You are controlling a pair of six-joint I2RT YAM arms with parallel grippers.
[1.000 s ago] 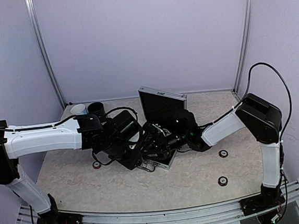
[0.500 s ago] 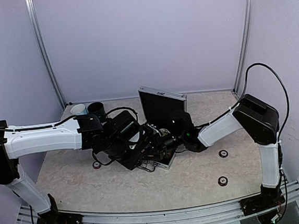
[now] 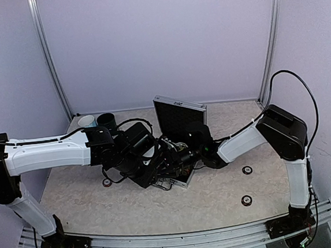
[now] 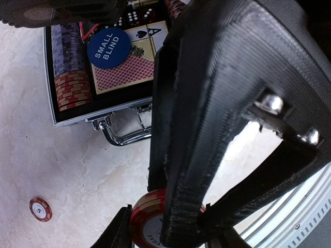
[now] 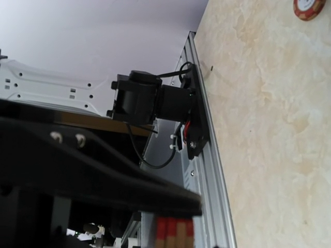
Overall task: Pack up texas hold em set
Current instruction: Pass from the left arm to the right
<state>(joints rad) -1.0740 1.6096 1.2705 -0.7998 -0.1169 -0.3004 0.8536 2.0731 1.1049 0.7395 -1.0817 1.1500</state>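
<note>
The silver case [image 3: 179,116] stands open mid-table, lid upright. In the left wrist view its tray [image 4: 103,116] holds striped chip rows [image 4: 70,67], a card deck [image 4: 129,72], a blue "SMALL BLIND" button [image 4: 108,44] and red dice [image 4: 137,15]. Both grippers meet just in front of the case. My left gripper [image 3: 157,162] is shut across a small stack of red-and-cream chips [image 4: 147,219]. My right gripper [image 3: 177,156] reaches in from the other side. One of its fingers [image 5: 103,181] lies against the edge of the same stack [image 5: 176,232]; its other finger is hidden.
Loose chips lie on the table at the left [image 3: 107,182] and right [image 3: 246,169], with another nearer the front [image 3: 246,199]. A light-blue mug [image 3: 86,121] and a dark-green mug [image 3: 106,120] stand at the back left. The case's chrome handle [image 4: 121,135] faces the arms.
The right arm has slid left toward the left gripper and its jaws have narrowed onto the chip stack. The left arm has held still with its chips.
</note>
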